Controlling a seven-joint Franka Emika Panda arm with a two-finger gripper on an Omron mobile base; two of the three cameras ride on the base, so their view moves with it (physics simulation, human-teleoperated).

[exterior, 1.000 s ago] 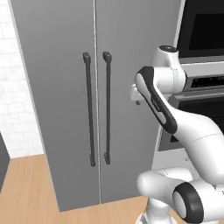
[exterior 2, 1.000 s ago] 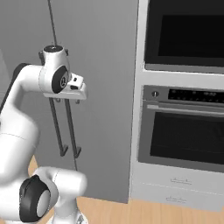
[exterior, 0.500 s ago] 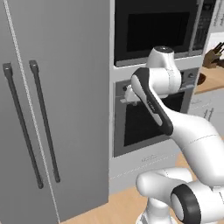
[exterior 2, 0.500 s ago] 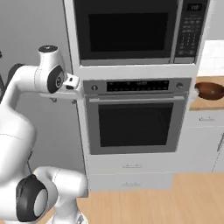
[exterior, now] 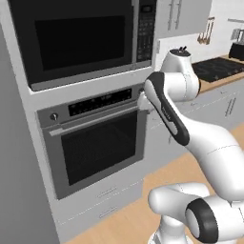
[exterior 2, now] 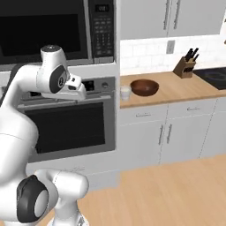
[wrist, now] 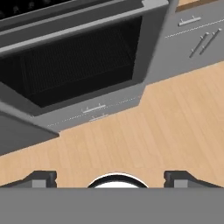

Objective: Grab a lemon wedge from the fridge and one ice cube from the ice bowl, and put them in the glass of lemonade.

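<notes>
On the wooden counter (exterior 2: pixel 176 90), just right of the oven column, stands the small clear glass of lemonade (exterior 2: pixel 126 92). The dark-brown ice bowl (exterior 2: pixel 144 87) sits right beside it; what it holds is too small to tell. A strip of the fridge's (exterior: pixel 19 181) grey face runs along the left edge of the left base view. The lemon wedge is out of view. My gripper (wrist: pixel 110 178) is open and empty, held high in front of the oven (exterior 2: pixel 66 128) and well left of the glass. It looks down at the oven front and the wooden floor.
The black microwave (exterior: pixel 81 38) sits above the oven (exterior: pixel 100 147). A knife block (exterior 2: pixel 187 62) stands at the back of the counter, with a black cooktop (exterior 2: pixel 214 75) further right. Grey base cabinets (exterior 2: pixel 163 132) run under the counter, and open wooden floor (exterior 2: pixel 176 190) lies before them.
Both base views have swung right: the fridge doors slid off to the left, while the oven column and then the counter with glass and bowl came in. My gripper stayed open.
</notes>
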